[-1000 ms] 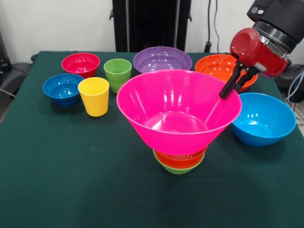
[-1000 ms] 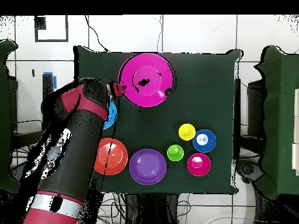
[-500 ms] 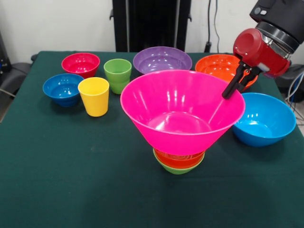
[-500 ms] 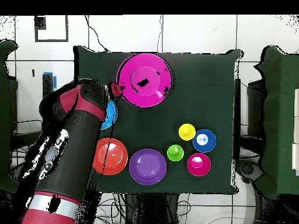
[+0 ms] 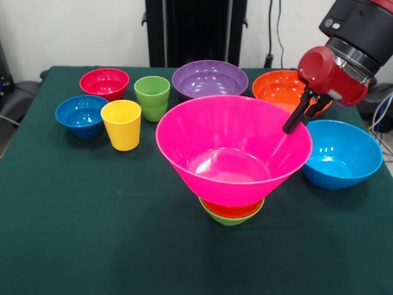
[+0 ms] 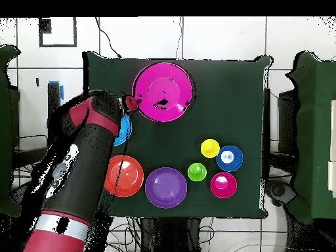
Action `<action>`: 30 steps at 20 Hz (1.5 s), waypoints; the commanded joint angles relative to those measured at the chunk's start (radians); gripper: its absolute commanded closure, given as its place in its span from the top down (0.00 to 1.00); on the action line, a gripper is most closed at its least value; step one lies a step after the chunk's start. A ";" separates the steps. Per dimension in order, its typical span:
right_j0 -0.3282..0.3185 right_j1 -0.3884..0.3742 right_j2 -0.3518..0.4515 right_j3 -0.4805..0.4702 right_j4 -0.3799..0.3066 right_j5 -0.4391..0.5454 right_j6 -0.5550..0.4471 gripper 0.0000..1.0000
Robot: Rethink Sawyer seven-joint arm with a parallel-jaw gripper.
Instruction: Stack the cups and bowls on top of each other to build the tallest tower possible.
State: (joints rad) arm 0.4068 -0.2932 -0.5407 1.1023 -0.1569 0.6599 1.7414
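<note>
The gripper (image 5: 293, 121) pinched the right rim of the large pink bowl (image 5: 230, 150), its fingers pressed together on the wall. The pink bowl was held tilted at frame centre, at the top of the tower (image 5: 231, 212), where a small orange-red bowl (image 5: 232, 208) nested in a small light-green bowl (image 5: 230, 219). Whether the pink bowl was fully seated could not be determined.

Progress, as a judgement: the task was at an early-to-middle stage, with two items in the pile, not counting the pink bowl. The remaining items stood loose:
- the light blue bowl (image 5: 341, 153), right of centre;
- the purple bowl (image 5: 285, 89) and the orange bowl (image 5: 209, 78), at upper centre and upper right;
- the magenta-red bowl (image 5: 104, 83) and the dark blue bowl (image 5: 81, 115), at upper left;
- the yellow cup (image 5: 121, 125) and the green cup (image 5: 152, 96), beside them.

Visibility limits: in the overhead view, the arm (image 6: 79, 170) covered most of the light blue bowl, and the pink bowl hid the tower entirely. The gripper appeared there only as a small dark mass at the pink rim.
</note>
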 commanded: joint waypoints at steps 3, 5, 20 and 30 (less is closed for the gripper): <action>0.005 0.063 0.077 0.003 -0.045 -0.002 0.081 0.00; 0.005 0.065 0.077 0.003 -0.045 -0.005 0.081 0.00; 0.021 0.057 0.073 0.002 -0.022 0.027 0.101 0.00; 0.035 0.069 0.067 -0.008 -0.017 0.039 0.117 0.00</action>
State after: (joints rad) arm 0.4288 -0.2563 -0.5412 1.1020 -0.1567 0.6597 1.7414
